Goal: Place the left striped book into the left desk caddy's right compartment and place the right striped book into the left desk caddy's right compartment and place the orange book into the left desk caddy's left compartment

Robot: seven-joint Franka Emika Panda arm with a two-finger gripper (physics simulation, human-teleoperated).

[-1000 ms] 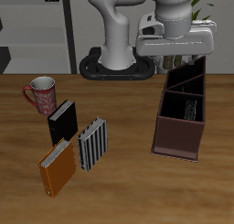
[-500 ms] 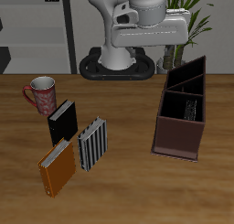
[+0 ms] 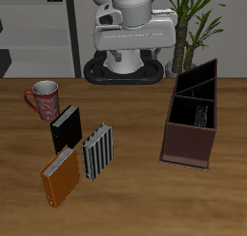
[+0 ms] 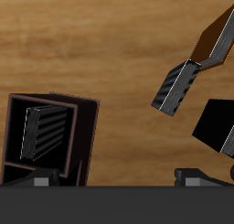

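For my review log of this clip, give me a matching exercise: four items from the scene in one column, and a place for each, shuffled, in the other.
Column 1:
1. mug
2. black book
3. orange book
4. striped book in the caddy

Column 2:
A. nearest the table's front edge, beside the striped book on the table
B. standing inside the left desk caddy
C. farthest back of the table group, beside the black book
D. between the mug and the orange book

Pairs: 1-C, 2-D, 3-A, 4-B
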